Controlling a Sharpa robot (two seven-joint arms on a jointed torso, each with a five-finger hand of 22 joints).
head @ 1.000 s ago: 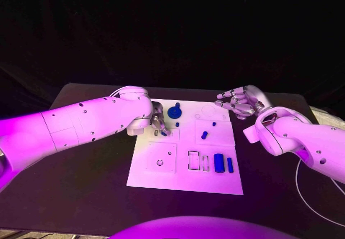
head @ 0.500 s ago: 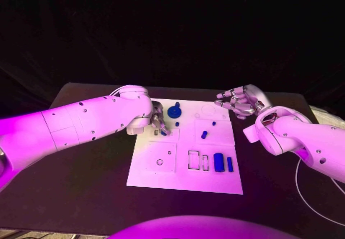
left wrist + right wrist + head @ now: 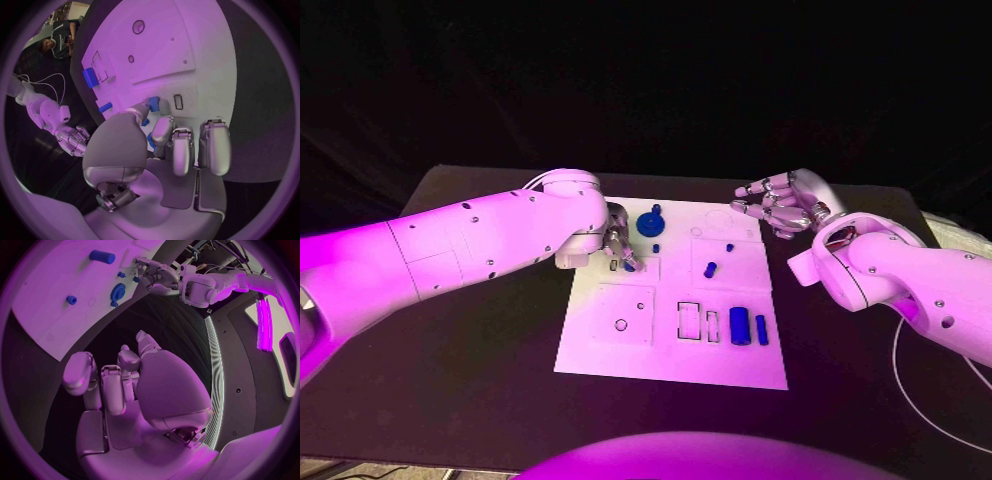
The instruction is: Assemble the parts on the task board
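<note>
The robot's left hand (image 3: 613, 247) rests over the upper left part of the white board (image 3: 674, 345) on the black worktop (image 3: 473, 340), its thumb and a finger pinching a small blue part (image 3: 154, 104) just above the board's surface. The right hand (image 3: 780, 203) hovers off the board's far right corner, fingers curled in and holding nothing. A blue gear-shaped piece (image 3: 651, 224), a small peg (image 3: 710, 269) and two blue bars (image 3: 747, 328) sit on the board.
</note>
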